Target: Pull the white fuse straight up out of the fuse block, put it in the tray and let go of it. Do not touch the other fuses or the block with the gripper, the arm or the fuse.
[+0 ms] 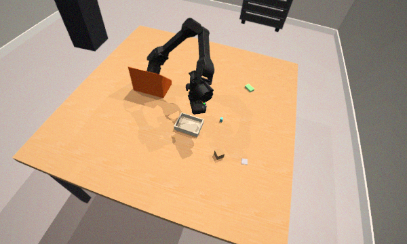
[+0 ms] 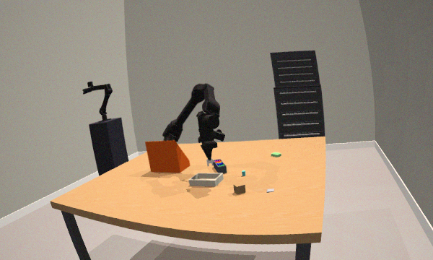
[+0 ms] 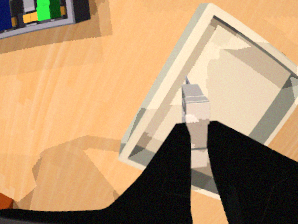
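Note:
My gripper (image 3: pixel 196 132) (image 1: pixel 197 109) (image 2: pixel 209 161) is shut on the white fuse (image 3: pixel 194 104) (image 2: pixel 209 162) and holds it upright in the air. In the wrist view the fuse hangs over the near rim of the grey tray (image 3: pixel 164 84) (image 1: pixel 187 131) (image 2: pixel 205 183). The dark fuse block (image 2: pixel 221 167), with its coloured fuses, stands apart from the gripper, beside the tray. In the top view the gripper hides most of the block.
An orange wedge (image 1: pixel 149 83) (image 2: pixel 164 157) stands behind the tray near the arm's base. A green block (image 1: pixel 249 87) (image 2: pixel 276 154), a small teal piece (image 1: pixel 221 119) (image 2: pixel 243 172), a brown cube (image 1: pixel 218 155) (image 2: pixel 239 188) and a white tile (image 1: pixel 244 161) (image 2: pixel 270 190) lie to the right.

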You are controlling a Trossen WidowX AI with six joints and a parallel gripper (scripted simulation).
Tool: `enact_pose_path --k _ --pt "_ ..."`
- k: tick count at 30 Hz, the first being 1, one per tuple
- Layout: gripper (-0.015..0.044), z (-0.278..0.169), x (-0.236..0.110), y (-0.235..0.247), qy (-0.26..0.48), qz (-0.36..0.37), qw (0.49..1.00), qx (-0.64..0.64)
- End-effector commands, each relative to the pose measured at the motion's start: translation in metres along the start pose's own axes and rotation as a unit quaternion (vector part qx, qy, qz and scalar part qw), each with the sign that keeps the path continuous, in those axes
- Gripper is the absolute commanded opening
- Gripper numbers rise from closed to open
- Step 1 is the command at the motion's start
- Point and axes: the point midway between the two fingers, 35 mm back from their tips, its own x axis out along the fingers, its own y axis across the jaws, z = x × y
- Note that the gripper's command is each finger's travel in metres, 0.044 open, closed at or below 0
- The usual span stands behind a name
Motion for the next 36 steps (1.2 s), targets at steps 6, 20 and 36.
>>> enact_pose_path --k 6,20,36 --pt "0.0 -0.033 0.002 -0.031 0.0 0.001 1.0 -0.003" --pt "0.0 -0.032 0.02 -0.031 0.0 0.001 1.0 -0.003" --pt "0.0 -0.032 0.043 -0.03 -0.001 0.002 1.0 -0.003"
